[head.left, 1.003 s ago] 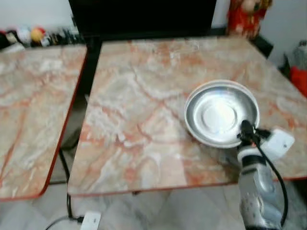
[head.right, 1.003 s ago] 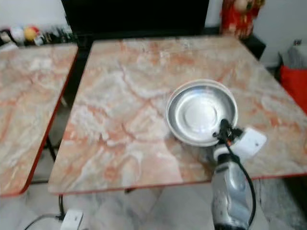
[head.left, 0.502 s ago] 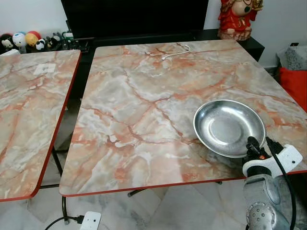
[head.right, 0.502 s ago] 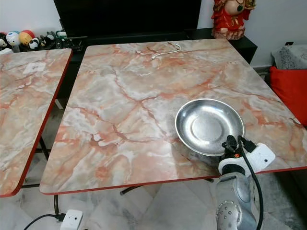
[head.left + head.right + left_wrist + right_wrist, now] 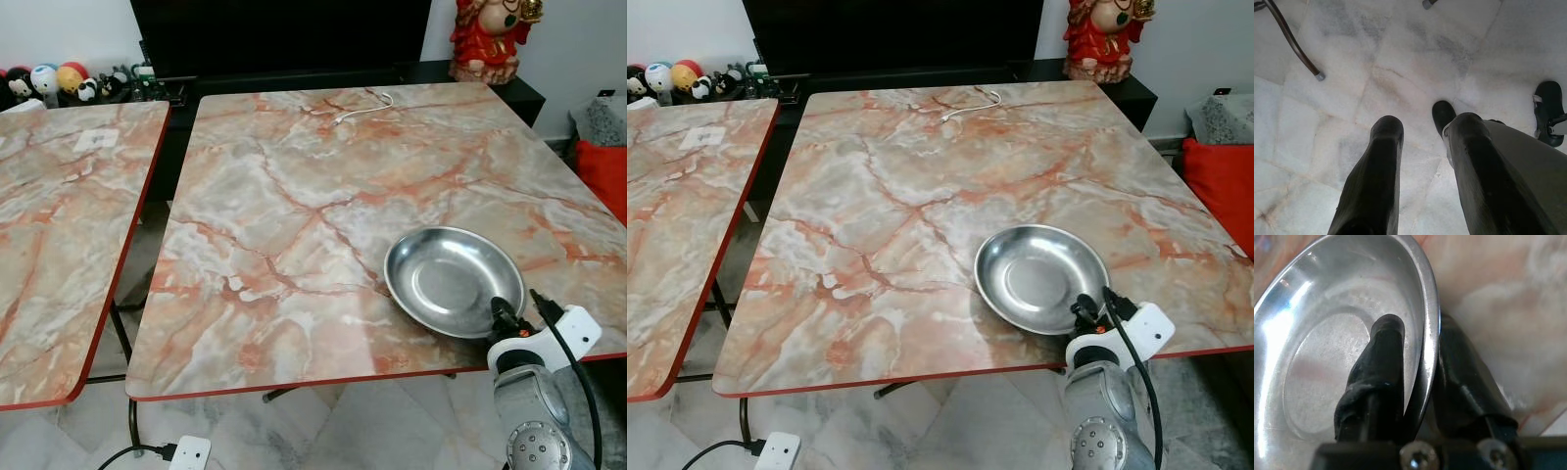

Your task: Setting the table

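The steel dish [image 5: 453,280] is held above the marble bench [image 5: 294,176], near the bench's front right corner. The right end effector [image 5: 1418,362] pinches the dish's near rim, one finger [image 5: 1378,367] inside the bowl, the other outside. The left end effector [image 5: 1422,147] hangs over the tiled floor [image 5: 1352,58], fingers spread, holding nothing.

plate [image 5: 453,281]: polished metal, mirror-glossy, smooth | table [image 5: 294,196]: marble-look top, glossy, red edge band | right gripper [image 5: 1418,357] fingers: matt black, rubbery, slightly rough | right arm [image 5: 534,431]: silver metal, satin | floor [image 5: 1376,73]: pale marble tile, smooth
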{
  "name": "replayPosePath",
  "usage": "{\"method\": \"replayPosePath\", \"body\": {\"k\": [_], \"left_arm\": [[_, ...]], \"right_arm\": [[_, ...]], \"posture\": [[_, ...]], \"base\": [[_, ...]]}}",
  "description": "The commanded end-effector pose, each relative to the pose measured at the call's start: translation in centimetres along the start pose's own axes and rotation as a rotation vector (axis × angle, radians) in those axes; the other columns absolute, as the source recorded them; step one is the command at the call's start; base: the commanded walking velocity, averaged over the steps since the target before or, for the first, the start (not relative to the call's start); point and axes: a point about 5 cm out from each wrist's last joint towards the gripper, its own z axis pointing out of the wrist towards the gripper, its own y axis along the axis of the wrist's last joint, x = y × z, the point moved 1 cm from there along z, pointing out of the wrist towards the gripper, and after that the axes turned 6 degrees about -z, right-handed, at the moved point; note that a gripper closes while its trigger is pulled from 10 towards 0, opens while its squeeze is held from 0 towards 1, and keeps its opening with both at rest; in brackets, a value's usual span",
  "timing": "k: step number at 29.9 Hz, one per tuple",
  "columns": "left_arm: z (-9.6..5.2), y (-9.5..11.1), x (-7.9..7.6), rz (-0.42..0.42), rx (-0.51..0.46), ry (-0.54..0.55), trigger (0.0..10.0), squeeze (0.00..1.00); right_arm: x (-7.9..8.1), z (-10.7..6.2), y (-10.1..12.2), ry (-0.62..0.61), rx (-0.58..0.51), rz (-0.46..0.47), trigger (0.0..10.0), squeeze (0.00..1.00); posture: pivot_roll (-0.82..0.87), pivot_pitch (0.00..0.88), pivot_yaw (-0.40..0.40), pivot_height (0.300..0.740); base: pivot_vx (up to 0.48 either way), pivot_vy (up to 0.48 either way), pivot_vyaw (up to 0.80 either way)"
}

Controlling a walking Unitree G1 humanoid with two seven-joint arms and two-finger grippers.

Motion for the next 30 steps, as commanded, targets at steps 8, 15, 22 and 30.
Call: {"method": "replayPosePath", "body": {"k": [8,15,22,30], "left_arm": [[-0.2,-0.9,0.3,0.026,0.041,0.004,10.0,0.0],[-0.2,-0.9,0.4,0.024,0.038,0.008,10.0,0.0],[-0.2,-0.9,0.4,0.02,0.036,0.01,10.0,0.0],[-0.1,-0.6,0.3,0.008,0.028,0.012,10.0,0.0]], "right_arm": [[0.0,-0.3,0.3,-0.007,-0.001,-0.049,10.0,0.93],[-0.3,-0.5,0.8,-0.033,-0.031,-0.084,10.0,0.0],[-0.3,-0.9,1.1,-0.047,-0.071,-0.159,10.0,0.0],[0.3,-1.7,4.1,-0.053,-0.336,-0.576,10.0,0.0]], "posture": [[-0.13,0.035,0.018,0.74],[-0.13,0.06,0.014,0.74],[-0.13,0.072,0.012,0.74],[-0.14,0.078,0.019,0.74]], "base": [[0.0,0.0,0.0],[0.0,0.0,0.0],[0.0,0.0,0.0],[0.0,0.0,0.0]]}}
